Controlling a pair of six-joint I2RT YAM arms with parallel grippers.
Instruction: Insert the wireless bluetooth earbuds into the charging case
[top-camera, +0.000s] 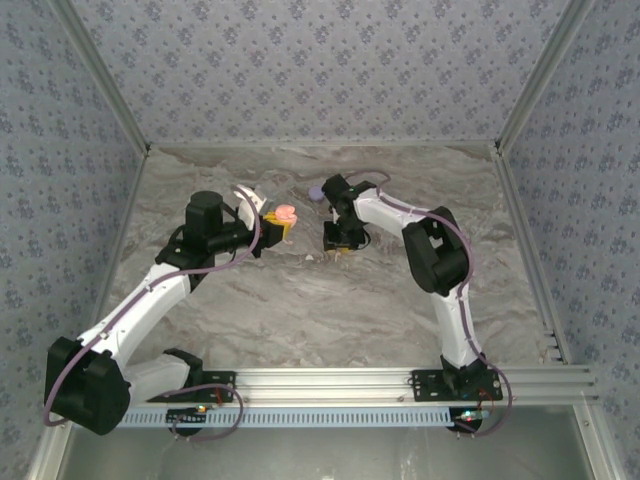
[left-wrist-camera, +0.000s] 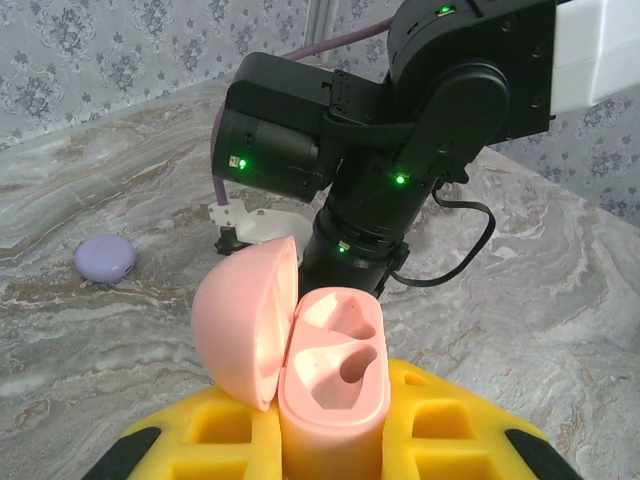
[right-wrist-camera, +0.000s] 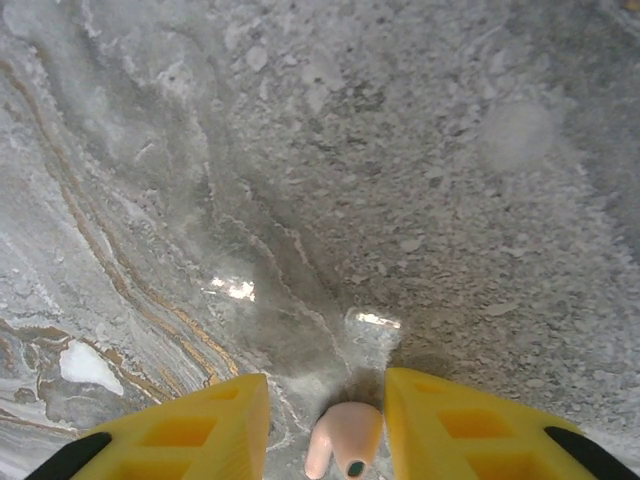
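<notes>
Earbud: 6 o'clock, on surface | right fingers apart, straddling it | judged light, slick, rolls: pinch the bulb sides | left fingers clamp open case

One high fixed view, two wrist views.
Top view looks down from behind both bases over the whole desk. Left wrist view faces across it, close on the right arm, which the top view shares. Right wrist view points down, near the desk surface.
</notes>
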